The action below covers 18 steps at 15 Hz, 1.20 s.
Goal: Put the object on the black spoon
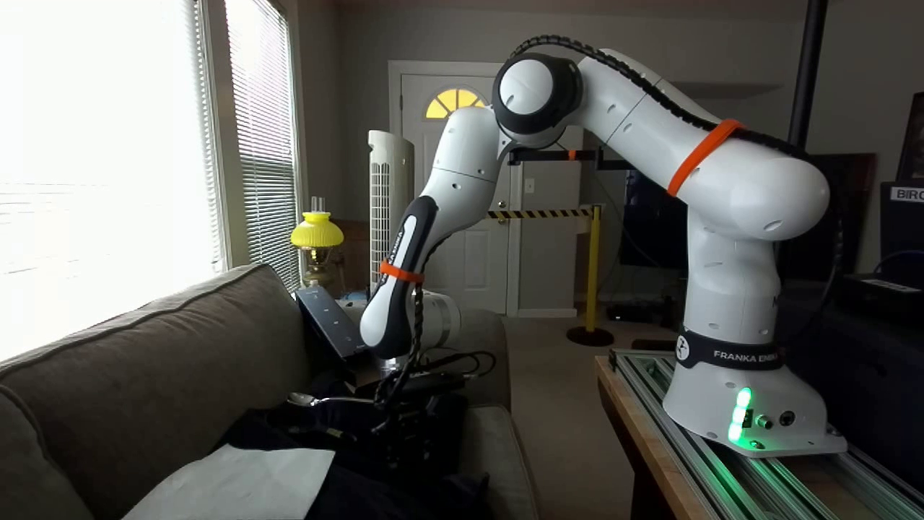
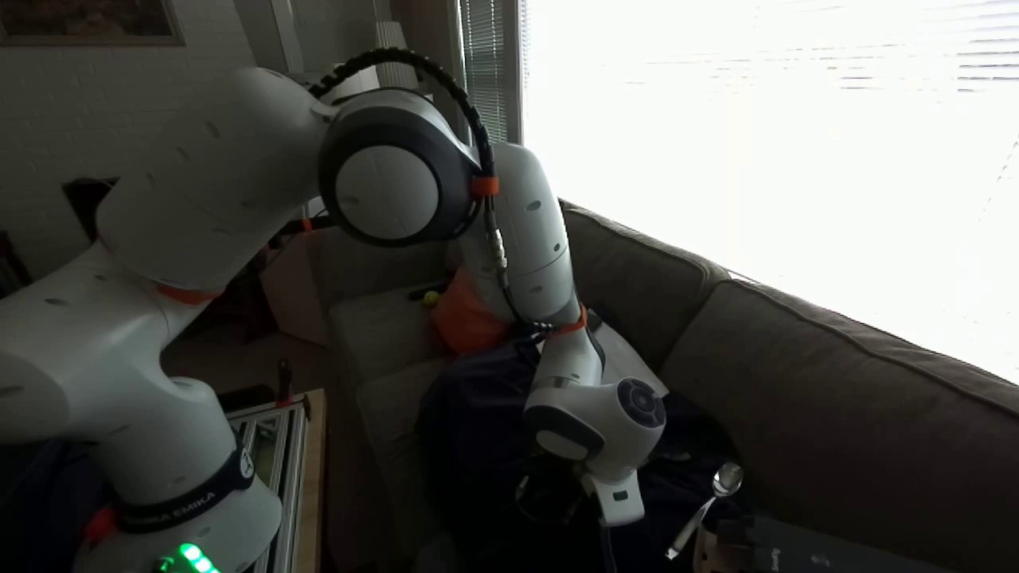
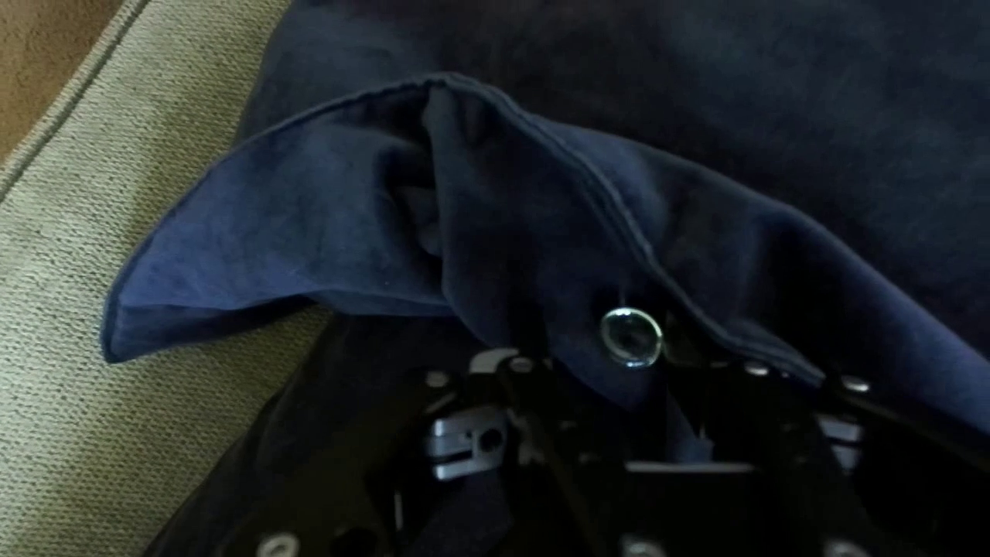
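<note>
Round thing (image 3: 631, 337): right of centre and a little below in the wrist view, rim glinting; I take it for the object. Whether it lies on the blue cloth (image 3: 495, 224) or sits above it, I can't tell.

Fingers (image 3: 545, 433): spread, by the look of it, one on either side of the round thing with cloth showing in the gap; any touch is lost in the dark. They straddle it, I'd guess, so that a squeeze would catch it; the crumpled cloth so near might get nipped too.

Spoon (image 2: 704, 512): the only one I can make out is silver, lower right in an exterior view, bowl toward the back of the sofa (image 2: 796, 382), near the grey box (image 1: 328, 321).

Dark shape (image 1: 336, 433): pale-marked, left of the fingers in an exterior view; perhaps the black spoon, but too dim against the cloth to say.

Arm (image 1: 635, 115): fixed to the desk (image 1: 646, 437) at lower right, elbow high, presumably so the wrist can come down steeply on the low sofa.

Straps (image 1: 704, 155): orange, round the arm, likely to keep its cable (image 1: 556, 40) out of the work.

Collar (image 1: 729, 354): FRANKA EMIKA; the same name seems to run up the forearm (image 1: 404, 238).

Label (image 1: 908, 193): right edge, starts BIRC, cut off by the frame.

Box: small pale writing, unreadable from here.
</note>
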Each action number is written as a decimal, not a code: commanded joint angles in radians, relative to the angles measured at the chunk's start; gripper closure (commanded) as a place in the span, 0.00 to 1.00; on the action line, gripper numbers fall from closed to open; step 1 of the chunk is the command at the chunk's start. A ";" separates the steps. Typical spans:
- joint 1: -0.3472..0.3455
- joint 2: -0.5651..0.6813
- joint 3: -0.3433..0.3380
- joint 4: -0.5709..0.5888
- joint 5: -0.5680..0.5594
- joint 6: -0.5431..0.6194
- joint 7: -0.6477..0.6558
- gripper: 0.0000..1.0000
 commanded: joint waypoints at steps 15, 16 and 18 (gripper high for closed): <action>0.052 0.045 -0.030 0.062 0.006 -0.065 0.023 0.73; 0.050 0.047 -0.030 0.064 0.006 -0.063 0.022 0.88; 0.048 0.049 -0.033 0.063 0.007 -0.048 0.016 0.96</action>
